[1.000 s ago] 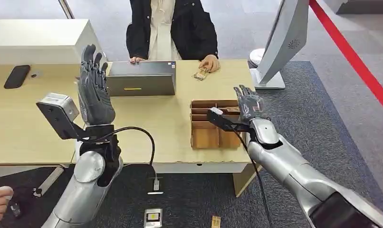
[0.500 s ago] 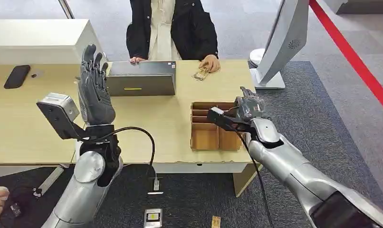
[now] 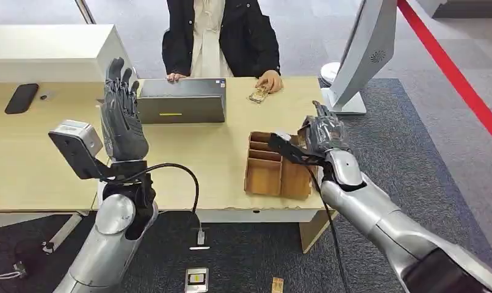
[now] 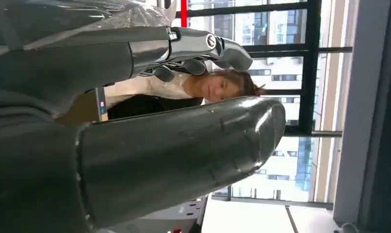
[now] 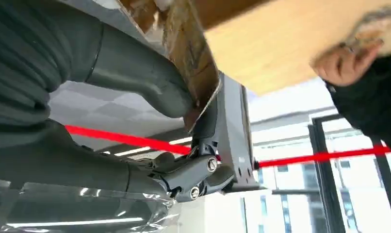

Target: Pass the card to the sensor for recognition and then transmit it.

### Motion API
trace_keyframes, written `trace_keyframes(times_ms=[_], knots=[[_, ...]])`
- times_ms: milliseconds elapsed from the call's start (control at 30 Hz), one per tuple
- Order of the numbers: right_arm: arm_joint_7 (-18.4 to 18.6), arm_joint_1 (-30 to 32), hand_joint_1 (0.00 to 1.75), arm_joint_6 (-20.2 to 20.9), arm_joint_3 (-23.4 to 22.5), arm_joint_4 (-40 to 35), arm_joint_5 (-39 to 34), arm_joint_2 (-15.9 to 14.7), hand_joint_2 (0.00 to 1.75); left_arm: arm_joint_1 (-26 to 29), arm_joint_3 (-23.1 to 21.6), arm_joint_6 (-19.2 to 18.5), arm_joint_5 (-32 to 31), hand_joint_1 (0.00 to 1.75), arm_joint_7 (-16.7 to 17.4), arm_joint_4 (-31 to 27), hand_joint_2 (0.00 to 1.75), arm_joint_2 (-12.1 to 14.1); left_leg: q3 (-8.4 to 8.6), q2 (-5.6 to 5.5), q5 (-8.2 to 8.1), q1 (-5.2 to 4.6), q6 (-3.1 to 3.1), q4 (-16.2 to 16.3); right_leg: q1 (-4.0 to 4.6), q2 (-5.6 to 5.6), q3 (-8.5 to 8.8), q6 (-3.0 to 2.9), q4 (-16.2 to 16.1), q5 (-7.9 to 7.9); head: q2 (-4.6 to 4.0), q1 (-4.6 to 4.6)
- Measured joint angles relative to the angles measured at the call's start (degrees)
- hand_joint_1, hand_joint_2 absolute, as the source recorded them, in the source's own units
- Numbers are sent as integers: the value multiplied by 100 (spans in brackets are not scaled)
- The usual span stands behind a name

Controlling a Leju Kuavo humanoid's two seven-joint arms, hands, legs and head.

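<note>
The right hand (image 3: 322, 134) is at the edge of the cardboard box (image 3: 274, 176), and whether it holds a card can't be told; the left hand (image 3: 121, 113) is staying wide open, holding nothing.

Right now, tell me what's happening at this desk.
The robot's right hand is at the far right corner of the brown cardboard compartment tray on the light wooden table; whether it holds a card can't be told. Its left hand is raised, fingers apart, holding nothing. A person in a black jacket sits opposite, behind a grey box-shaped device.
</note>
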Motion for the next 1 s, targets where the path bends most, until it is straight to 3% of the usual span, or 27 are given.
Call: trace_keyframes(times_ms=[133,567,800,1000], knots=[[52,-15,175,-416,-52,-428,190,-68,175,0,-4,40,7,0,-29,0,0,0,1,0,0,0,0,0,0,0,0,0,0,0,0,0],[203,-438,175,-84,-203,-1482,402,-234,175,-6,-11,39,147,0,-179,48,0,-20,2,0,1,0,0,1,0,0,1,1,0,2,0,2],[24,-694,175,494,-173,-1430,-22,-113,175,-53,-42,-4,236,0,-214,50,0,-35,-1,1,1,0,0,0,0,1,1,1,1,2,0,0],[-271,-1290,175,1180,-28,-806,-385,284,175,-205,-171,-238,352,0,-217,166,0,-120,-2,-1,3,1,0,0,1,0,1,1,2,2,0,0]])
